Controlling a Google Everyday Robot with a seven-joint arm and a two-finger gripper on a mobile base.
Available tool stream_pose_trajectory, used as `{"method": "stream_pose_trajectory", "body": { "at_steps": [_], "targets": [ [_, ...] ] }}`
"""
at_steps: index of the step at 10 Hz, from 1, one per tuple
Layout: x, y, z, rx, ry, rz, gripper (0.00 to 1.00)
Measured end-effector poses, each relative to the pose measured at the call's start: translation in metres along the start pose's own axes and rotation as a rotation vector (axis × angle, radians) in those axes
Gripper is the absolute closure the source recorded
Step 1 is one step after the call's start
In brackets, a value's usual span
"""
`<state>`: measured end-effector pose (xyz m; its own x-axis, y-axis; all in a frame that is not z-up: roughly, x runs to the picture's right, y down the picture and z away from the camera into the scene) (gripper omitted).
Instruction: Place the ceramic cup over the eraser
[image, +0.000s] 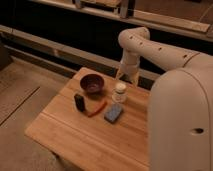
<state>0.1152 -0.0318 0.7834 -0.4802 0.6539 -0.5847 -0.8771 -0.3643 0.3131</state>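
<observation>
The end effector (125, 77), fingers apart and empty, hangs at 12 o'clock of the small whitish cylindrical ceramic cup (119, 93), which stands upright on the wooden table (85, 142). The small black upright eraser block (79, 102) stands apart at the cup's 8 o'clock.

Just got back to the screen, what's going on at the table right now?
The robot's arm reaches over the far side of the wooden table. Its pincer is open and empty, hanging just behind and above the ceramic cup. The cup stands on the table, not yet picked up. The eraser stands upright and uncovered further left in the picture, near the purple bowl, an orange-red stick and a blue-grey pad.
</observation>
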Motion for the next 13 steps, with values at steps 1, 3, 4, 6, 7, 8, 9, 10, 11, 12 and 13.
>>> {"method": "stream_pose_trajectory", "body": {
  "at_steps": [1,3,4,6,7,8,9,10,11,12,13],
  "targets": [
    [-0.001,0.007,0.003,0.001,0.0,-0.017,0.35],
    [-0.002,0.014,0.012,0.006,0.007,-0.037,0.35],
    [-0.003,0.016,0.02,0.014,0.015,-0.043,0.35],
    [-0.004,0.015,0.031,0.022,0.031,-0.044,0.35],
    [-0.004,0.015,0.037,0.026,0.04,-0.041,0.35],
    [-0.005,0.013,0.041,0.029,0.047,-0.038,0.35],
    [-0.006,0.012,0.045,0.032,0.053,-0.034,0.35],
    [-0.006,0.012,0.049,0.035,0.06,-0.033,0.35],
    [-0.007,0.012,0.05,0.036,0.062,-0.034,0.36],
    [-0.008,0.012,0.051,0.038,0.059,-0.038,0.42],
    [-0.008,0.014,0.051,0.039,0.053,-0.047,0.53]
  ]
}}
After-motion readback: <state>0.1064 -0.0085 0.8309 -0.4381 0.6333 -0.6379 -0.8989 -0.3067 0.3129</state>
